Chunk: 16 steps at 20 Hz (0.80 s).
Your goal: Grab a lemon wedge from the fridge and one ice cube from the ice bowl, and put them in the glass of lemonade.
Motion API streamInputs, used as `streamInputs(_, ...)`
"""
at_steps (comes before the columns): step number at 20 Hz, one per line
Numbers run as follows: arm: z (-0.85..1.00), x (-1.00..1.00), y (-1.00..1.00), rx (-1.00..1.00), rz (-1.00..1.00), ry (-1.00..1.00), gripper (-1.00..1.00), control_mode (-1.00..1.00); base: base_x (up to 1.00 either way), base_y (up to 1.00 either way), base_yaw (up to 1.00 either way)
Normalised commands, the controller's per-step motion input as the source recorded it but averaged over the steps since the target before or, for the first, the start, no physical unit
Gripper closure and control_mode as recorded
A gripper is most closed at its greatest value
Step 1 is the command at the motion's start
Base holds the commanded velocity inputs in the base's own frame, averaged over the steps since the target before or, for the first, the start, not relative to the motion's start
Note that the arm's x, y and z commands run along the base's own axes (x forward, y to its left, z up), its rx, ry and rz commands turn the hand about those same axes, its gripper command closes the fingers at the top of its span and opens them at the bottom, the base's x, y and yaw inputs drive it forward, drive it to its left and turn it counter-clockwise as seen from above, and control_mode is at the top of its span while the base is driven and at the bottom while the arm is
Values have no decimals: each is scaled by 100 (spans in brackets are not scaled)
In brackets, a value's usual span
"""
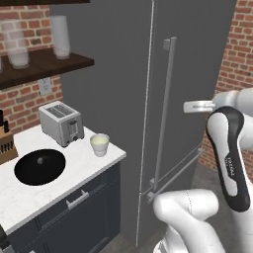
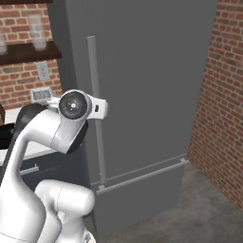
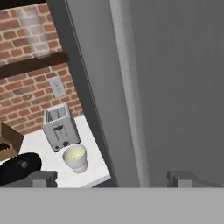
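The step in hand is judged to be opening the tall dark grey fridge (image 1: 113, 99), whose door is shut, so the lemon wedge is presumably behind it. The jaws of the white arm's gripper (image 3: 111, 177) stand fully spread and hold nothing. In the hand view, the long light-grey vertical bar handle (image 3: 127, 87) rises directly ahead of the jaws, between the two tips. To do the step well, advance until the bar sits deep between the tips before closing, keep the jaws square to the bar, and grip near mid-height for leverage. Pull along the door's swing arc rather than straight back, to avoid slipping off. To the left of the jaws, on the white marble surface (image 1: 29, 197), stand the small whitish translucent glass of lemonade (image 1: 99, 144), the silver toaster (image 1: 61, 123) and the wide shallow black ice bowl (image 1: 39, 166); keep the elbow clear of these during the swing.
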Motion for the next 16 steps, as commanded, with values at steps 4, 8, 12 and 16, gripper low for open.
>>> streamInputs(4,7,58,1,-17,3,28,-100,-100,0,0,0)
streamInputs(8,1,11,0,-5,2,17,-100,-100,0,0,0)
streamInputs(12,-33,0,0,0,-1,-8,-100,-100,0,0,0)
streamInputs(16,-11,35,0,0,0,0,-100,-100,0,0,0)
